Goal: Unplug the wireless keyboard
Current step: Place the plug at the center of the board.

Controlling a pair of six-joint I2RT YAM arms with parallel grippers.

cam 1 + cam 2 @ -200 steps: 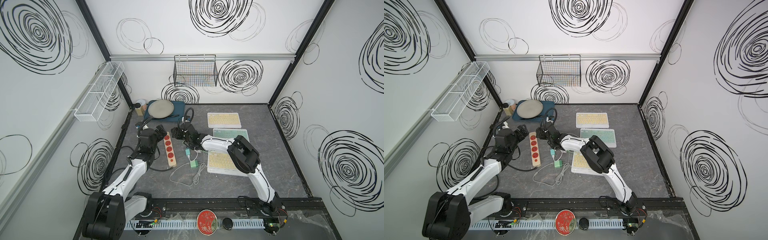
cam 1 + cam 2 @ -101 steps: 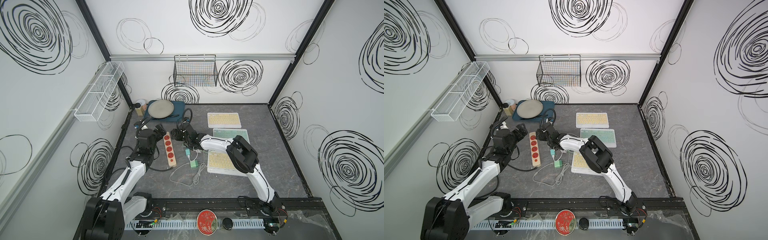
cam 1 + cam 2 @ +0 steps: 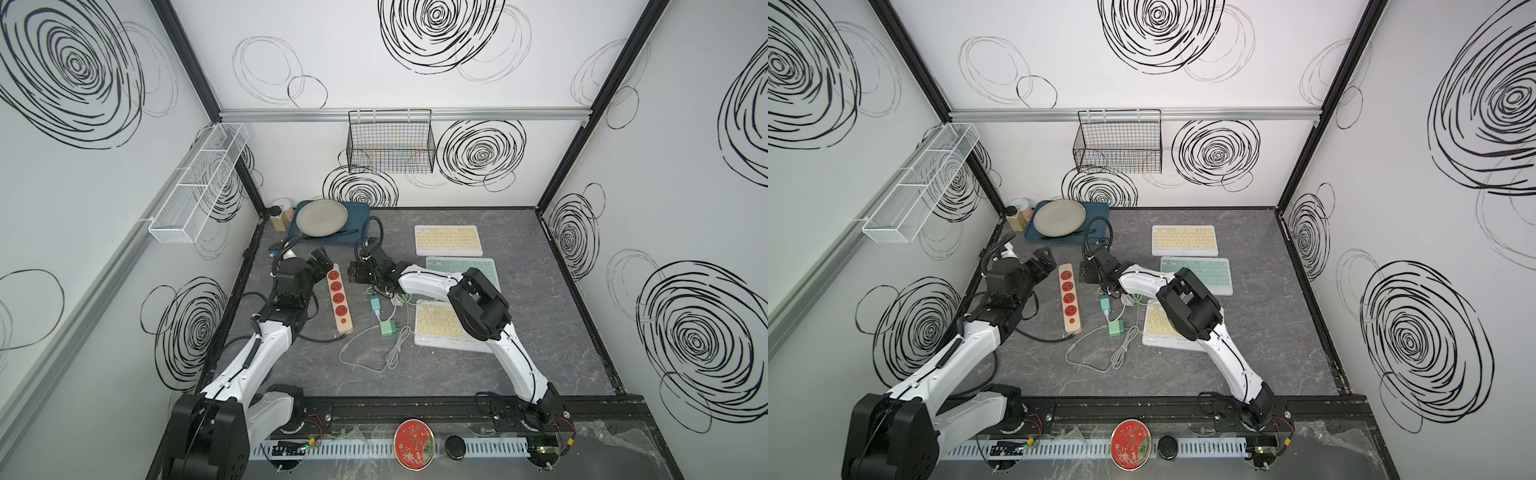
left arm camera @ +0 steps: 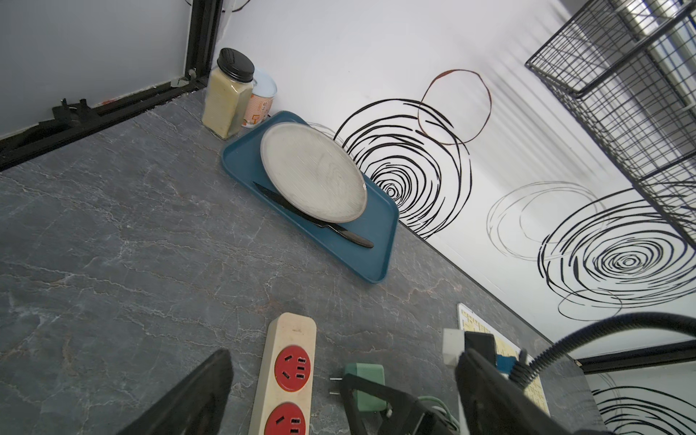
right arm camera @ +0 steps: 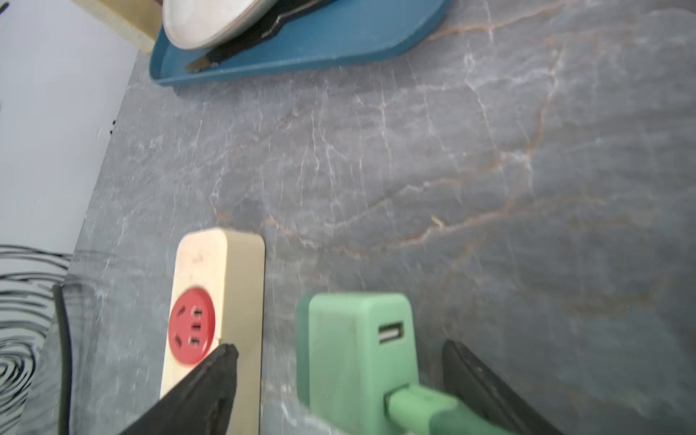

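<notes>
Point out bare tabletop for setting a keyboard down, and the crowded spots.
Widest free patch: grey marbled tabletop between the nearest yellow-keyed keyboard, the right wall and the front rail. A smaller one lies between the blue tray and the far end of the beige power strip. Crowded: the middle, with green chargers and loose cables.

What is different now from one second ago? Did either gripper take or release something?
Very little. The right arm has shifted its elbow slightly toward the power strip. The right gripper barely moved, its jaws open on either side of the green adapter without gripping it. Nothing was taken or released. The open left gripper, the cables and the keyboards stayed in place.
</notes>
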